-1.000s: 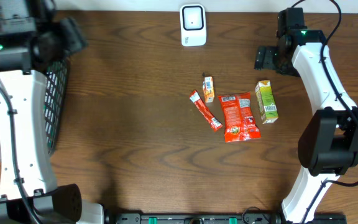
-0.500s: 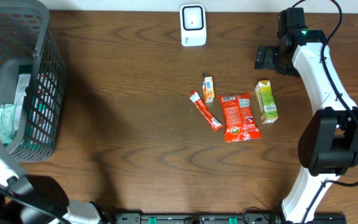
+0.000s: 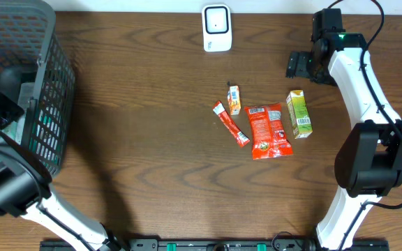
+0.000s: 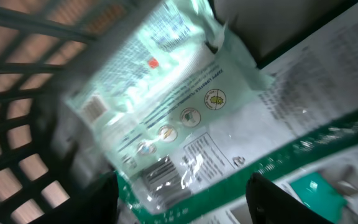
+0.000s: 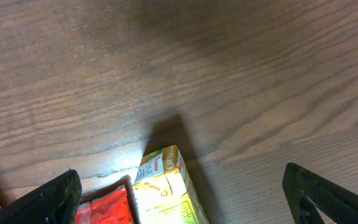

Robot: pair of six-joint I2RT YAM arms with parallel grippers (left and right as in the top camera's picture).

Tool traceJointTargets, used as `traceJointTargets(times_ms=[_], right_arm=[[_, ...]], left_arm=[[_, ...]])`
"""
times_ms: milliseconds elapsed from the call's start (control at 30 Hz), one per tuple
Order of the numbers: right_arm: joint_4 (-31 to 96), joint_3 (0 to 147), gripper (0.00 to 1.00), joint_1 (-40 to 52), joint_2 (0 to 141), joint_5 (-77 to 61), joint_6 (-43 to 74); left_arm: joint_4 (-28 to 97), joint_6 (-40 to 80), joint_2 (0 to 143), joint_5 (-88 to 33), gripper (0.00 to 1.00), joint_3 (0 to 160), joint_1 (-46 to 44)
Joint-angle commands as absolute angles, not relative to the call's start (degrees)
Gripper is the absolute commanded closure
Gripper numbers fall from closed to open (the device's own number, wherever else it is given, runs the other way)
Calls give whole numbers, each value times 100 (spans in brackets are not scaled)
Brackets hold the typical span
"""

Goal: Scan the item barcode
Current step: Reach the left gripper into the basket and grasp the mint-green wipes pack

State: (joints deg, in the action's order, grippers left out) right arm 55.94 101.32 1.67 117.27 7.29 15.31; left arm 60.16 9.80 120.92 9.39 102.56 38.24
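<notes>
At 9 o'clock on the brown wooden desk (image 3: 152,174), your left arm (image 3: 9,185) dips into the dark grey mesh basket (image 3: 58,84). Seen from the left wrist camera, the left claw (image 4: 183,200) has its two fingers standing apart. The near edge of a white plastic pack (image 4: 185,106) with a dark green border lies between them, with the rest of it at the claw's 2 o'clock. That view is blurred, so you cannot tell whether the fingers press on the pack or merely flank it. The pack sits printed face up inside the basket.

Over at 2 o'clock, your right claw (image 5: 180,180) is spread wide with nothing in it. A yellow-green juice carton (image 3: 299,113) lies on the desk at its 6 o'clock, not touching it. The white barcode scanner (image 3: 216,28) stands at the desk's 12 o'clock, apart from both claws.
</notes>
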Motion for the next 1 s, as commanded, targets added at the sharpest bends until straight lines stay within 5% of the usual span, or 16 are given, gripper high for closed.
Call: traceJointTargets(times_ms=[0, 200, 967], right_arm=[[5610, 10184, 1, 121, 11679, 762, 1518], [5610, 10184, 1, 119, 11681, 762, 1518], [5610, 10182, 1, 121, 11679, 762, 1518]], left_arm=[[6060, 727, 12521, 1017, 33, 10221, 3839], [5994, 884, 12763, 1874, 28, 10221, 3839], [4954, 458, 12825, 1881, 26, 9867, 3780]])
